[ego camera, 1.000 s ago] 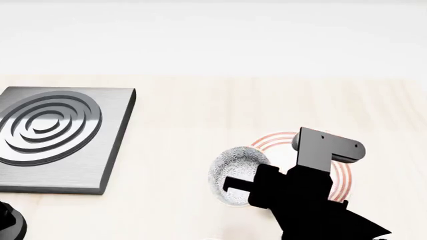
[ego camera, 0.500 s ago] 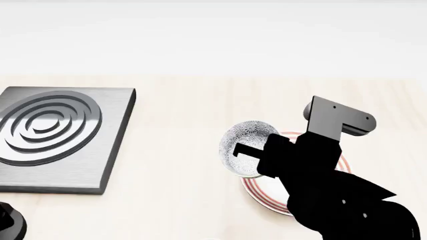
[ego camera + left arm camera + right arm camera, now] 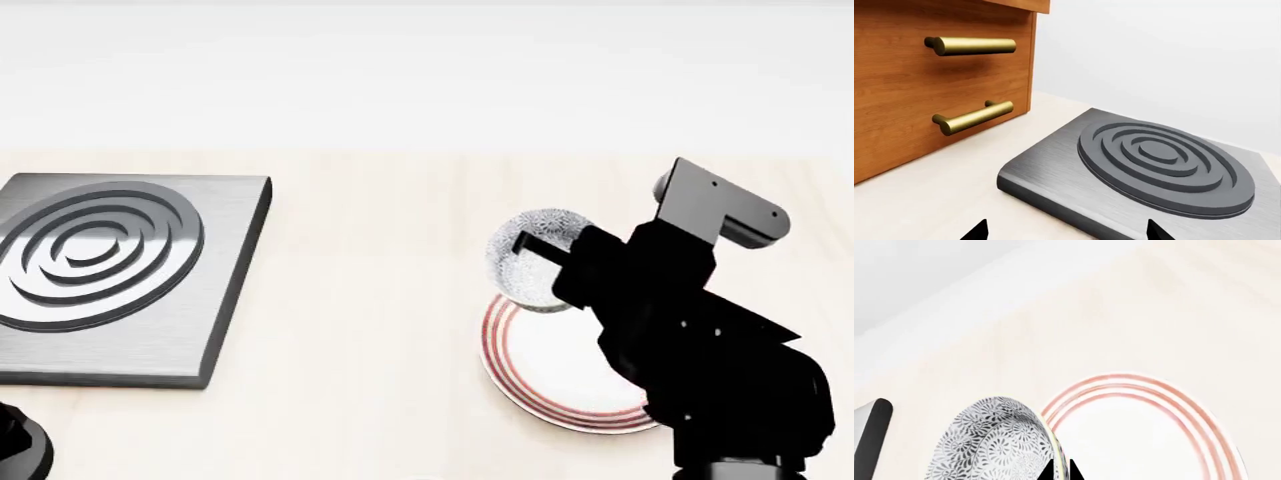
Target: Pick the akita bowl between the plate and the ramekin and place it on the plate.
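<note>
The grey-and-white speckled akita bowl (image 3: pixel 531 262) hangs in the air, tilted, over the far left edge of the plate (image 3: pixel 534 362). My right gripper (image 3: pixel 545 250) is shut on its rim. In the right wrist view the bowl (image 3: pixel 991 440) shows its patterned inside, its thin rim pinched between the two dark fingertips of the right gripper (image 3: pixel 1062 471). Beyond it lies the white plate (image 3: pixel 1147 435) with red rings. The ramekin is out of view. My left gripper (image 3: pixel 1066 231) stands open over bare counter near the grey slab, holding nothing.
A grey metal slab with raised concentric rings (image 3: pixel 107 275) lies at the left of the pale wooden counter (image 3: pixel 360 300). A wooden cabinet with brass drawer handles (image 3: pixel 971 117) stands next to the slab (image 3: pixel 1154 165).
My right arm has lifted the bowl and carried it back and to the right, from the plate's near left side to above its far left edge. The left arm has not moved.
</note>
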{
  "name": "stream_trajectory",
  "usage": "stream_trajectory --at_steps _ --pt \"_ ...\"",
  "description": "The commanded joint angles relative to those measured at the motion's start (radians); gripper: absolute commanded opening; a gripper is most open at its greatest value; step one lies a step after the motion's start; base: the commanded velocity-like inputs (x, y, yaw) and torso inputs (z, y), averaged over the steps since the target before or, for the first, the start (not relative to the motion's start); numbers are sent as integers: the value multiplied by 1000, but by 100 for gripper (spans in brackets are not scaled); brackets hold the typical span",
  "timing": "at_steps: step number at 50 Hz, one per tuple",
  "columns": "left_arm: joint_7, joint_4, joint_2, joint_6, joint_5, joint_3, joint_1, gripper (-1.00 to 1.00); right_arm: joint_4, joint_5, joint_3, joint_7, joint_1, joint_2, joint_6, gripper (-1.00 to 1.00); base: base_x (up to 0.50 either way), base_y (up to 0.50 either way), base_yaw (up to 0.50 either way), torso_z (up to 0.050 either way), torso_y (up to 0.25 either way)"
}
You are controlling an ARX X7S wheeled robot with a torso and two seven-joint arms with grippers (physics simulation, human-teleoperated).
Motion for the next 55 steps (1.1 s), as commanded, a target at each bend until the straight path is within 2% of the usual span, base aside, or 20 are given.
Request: stream_trajectory --at_steps 1,9,18,37,47,55 --pt "16 9 17 -1 19 -20 5 100 265 -67 35 -69 121 -30 -155 -100 0 0 0 0 0" --pt "14 14 14 -6 13 -21 6 100 476 -92 48 -103 220 -51 -258 -100 0 0 0 0 0" --pt "14 9 14 -3 13 -19 4 100 479 -172 192 -67 220 -61 -262 -100 0 0 0 0 1" --pt "8 3 15 5 17 -15 2 100 480 -520 561 -53 219 -110 -261 -100 0 0 0 0 0" --pt "8 3 13 6 15 -13 3 100 480 -621 665 -33 210 -120 -282 -100 0 0 0 0 0" --pt "7 2 13 8 16 -11 3 100 480 -661 692 -26 207 -122 -291 -100 0 0 0 0 1"
